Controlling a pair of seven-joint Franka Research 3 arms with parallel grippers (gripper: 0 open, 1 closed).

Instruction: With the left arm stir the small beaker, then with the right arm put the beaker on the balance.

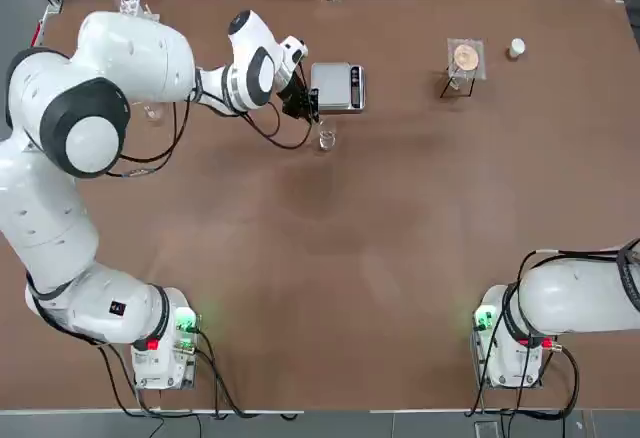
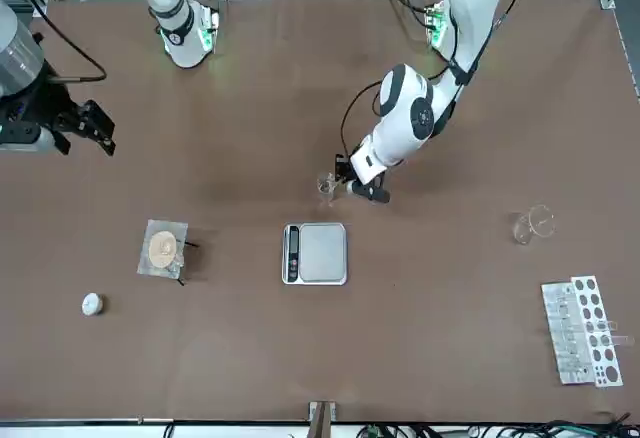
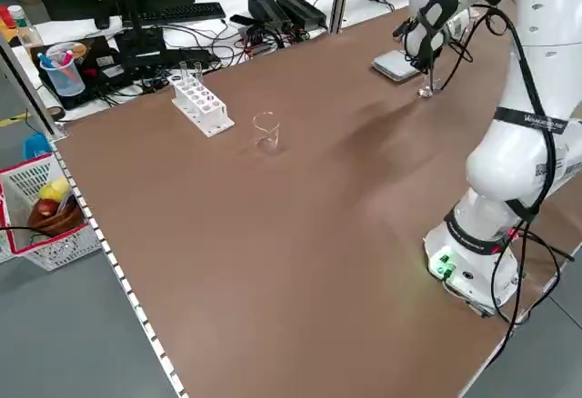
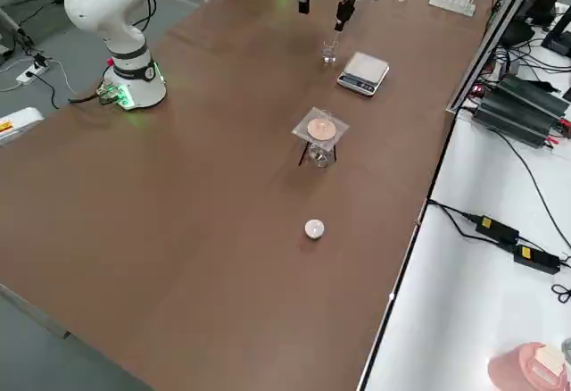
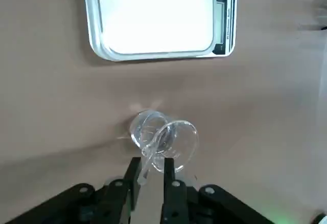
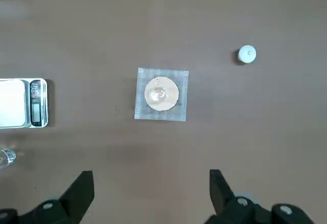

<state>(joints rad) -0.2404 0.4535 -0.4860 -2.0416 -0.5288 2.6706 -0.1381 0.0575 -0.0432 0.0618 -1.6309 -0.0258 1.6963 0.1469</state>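
Small beaker [image 5: 164, 138], rod [image 5: 153, 152] in left pincer [image 5: 150, 175]

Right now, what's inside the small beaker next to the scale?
A thin clear glass rod, pinched in the left gripper, dips into the small beaker. The glass is see-through, so whether it also holds liquid cannot be told.

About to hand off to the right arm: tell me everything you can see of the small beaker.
The small beaker is a tiny clear glass cup standing upright on the brown table, apart from the balance on the robot's side. A thin clear rod, pinched by the left gripper, dips into its open mouth. Contents cannot be told.
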